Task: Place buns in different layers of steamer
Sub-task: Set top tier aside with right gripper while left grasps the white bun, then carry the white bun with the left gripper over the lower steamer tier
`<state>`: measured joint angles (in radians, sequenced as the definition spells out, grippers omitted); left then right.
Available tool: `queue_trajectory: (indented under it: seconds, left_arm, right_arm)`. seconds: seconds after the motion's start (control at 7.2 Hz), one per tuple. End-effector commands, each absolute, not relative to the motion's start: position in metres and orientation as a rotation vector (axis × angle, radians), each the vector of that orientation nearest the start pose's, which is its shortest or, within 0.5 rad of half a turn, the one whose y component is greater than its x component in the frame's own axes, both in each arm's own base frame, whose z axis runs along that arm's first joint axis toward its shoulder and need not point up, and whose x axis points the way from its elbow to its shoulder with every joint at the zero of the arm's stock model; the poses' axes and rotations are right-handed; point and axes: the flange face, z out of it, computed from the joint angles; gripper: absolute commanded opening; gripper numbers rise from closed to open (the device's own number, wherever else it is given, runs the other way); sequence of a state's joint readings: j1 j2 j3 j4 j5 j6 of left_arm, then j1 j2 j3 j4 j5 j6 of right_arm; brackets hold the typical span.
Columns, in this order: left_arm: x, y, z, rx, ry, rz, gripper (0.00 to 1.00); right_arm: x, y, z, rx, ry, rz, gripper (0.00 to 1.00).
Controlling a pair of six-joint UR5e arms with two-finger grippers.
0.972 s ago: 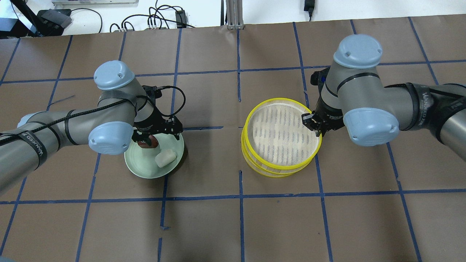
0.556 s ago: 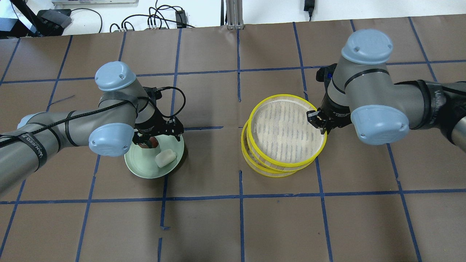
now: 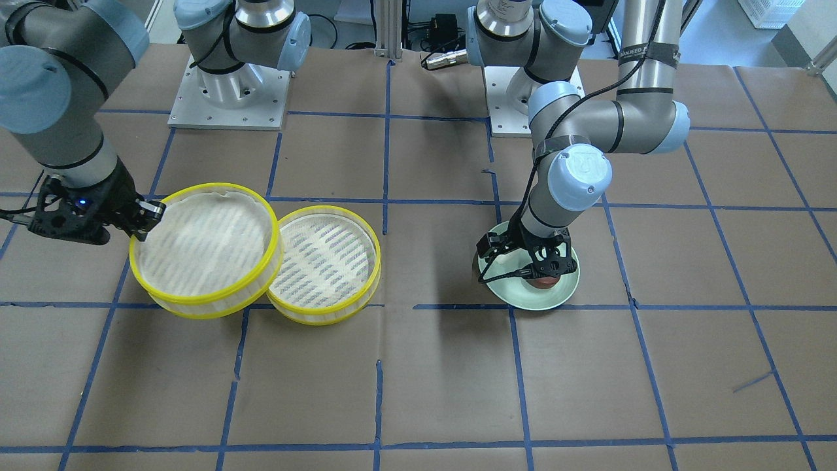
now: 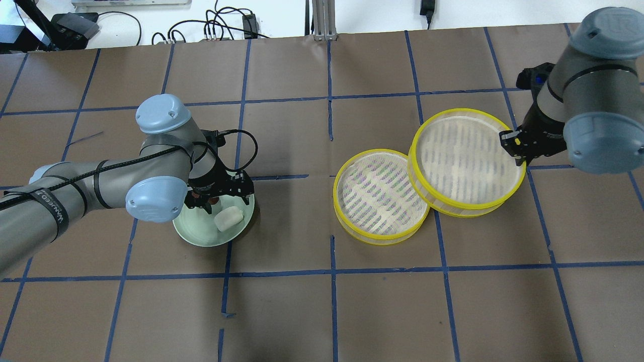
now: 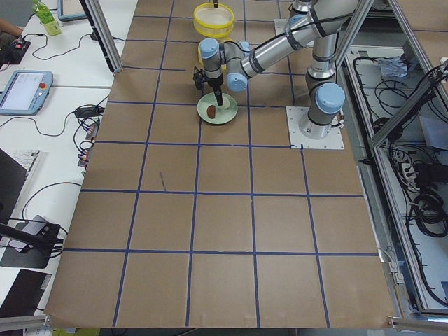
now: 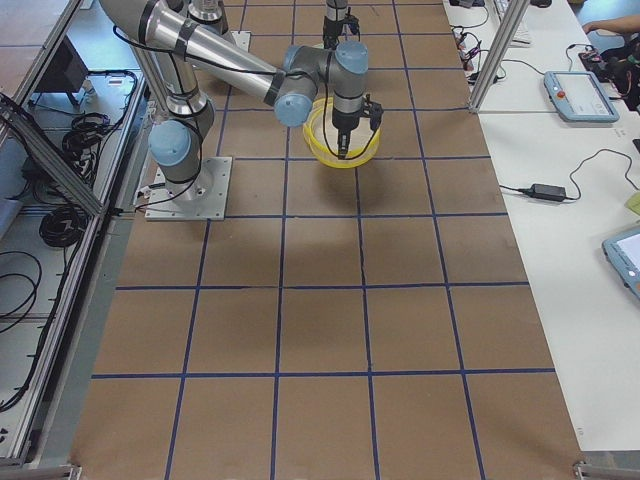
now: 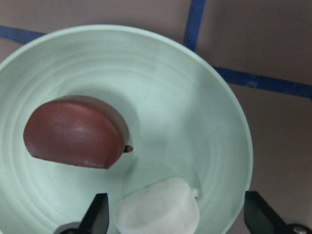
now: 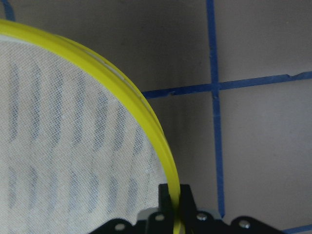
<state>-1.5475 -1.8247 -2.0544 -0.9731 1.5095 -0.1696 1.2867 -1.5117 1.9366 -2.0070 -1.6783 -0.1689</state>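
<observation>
Two yellow-rimmed steamer trays are apart. One tray [image 4: 380, 196] [image 3: 327, 265] sits on the table. My right gripper [image 4: 514, 146] [image 3: 147, 216] is shut on the rim of the other tray [image 4: 465, 161] [image 3: 203, 248] [image 8: 73, 146] and holds it raised, overlapping the first tray's edge. Both trays are empty. My left gripper [image 4: 206, 201] [image 3: 533, 265] is open low over the pale green plate [image 4: 201, 236] [image 7: 214, 97]. The reddish-brown bun [image 7: 73, 131] [image 3: 543, 282] and the white bun [image 4: 229, 219] [image 7: 156, 212] lie on the plate. In the left wrist view the white bun shows between the spread fingers.
The table is brown paper with blue tape lines [image 4: 332, 271]. Both arm bases [image 3: 229, 91] stand at the robot's side of the table. Cables [image 4: 216, 25] lie beyond the far edge.
My right gripper has lifted the top tray off the stack and carried it to the right and away from me. My left gripper has shifted slightly over the plate.
</observation>
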Motion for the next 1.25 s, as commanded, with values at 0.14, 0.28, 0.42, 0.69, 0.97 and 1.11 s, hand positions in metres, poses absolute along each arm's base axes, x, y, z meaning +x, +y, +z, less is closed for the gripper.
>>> queue_trajectory:
  seconds: [0.14,0.28,0.42,0.69,0.97,1.11]
  left_arm:
    - [-0.126,-0.484,0.196,-0.312,3.17,0.236,0.33]
    - [-0.124,-0.487,0.199,-0.314,3.173,0.219,0.06]
    - [-0.124,-0.49,0.203,-0.311,3.175,0.197,0.0]
    - [-0.124,-0.495,0.226,-0.329,3.179,0.113,0.0]
    - [-0.139,-0.508,0.337,-0.404,3.186,0.053,0.01]
    - [-0.17,-0.508,0.358,-0.481,3.203,0.055,0.01]
  right_arm:
    - [-0.093,-0.493,0.324,0.235,3.241,0.056,0.08]
    - [-0.093,-0.493,0.323,0.234,3.238,0.059,0.07]
    - [-0.094,-0.493,0.323,0.234,3.24,0.061,0.07]
    - [-0.096,-0.491,0.322,0.236,3.237,0.063,0.07]
    - [-0.096,-0.492,0.321,0.234,3.237,0.065,0.05]
    - [-0.095,-0.491,0.321,0.234,3.237,0.065,0.05]
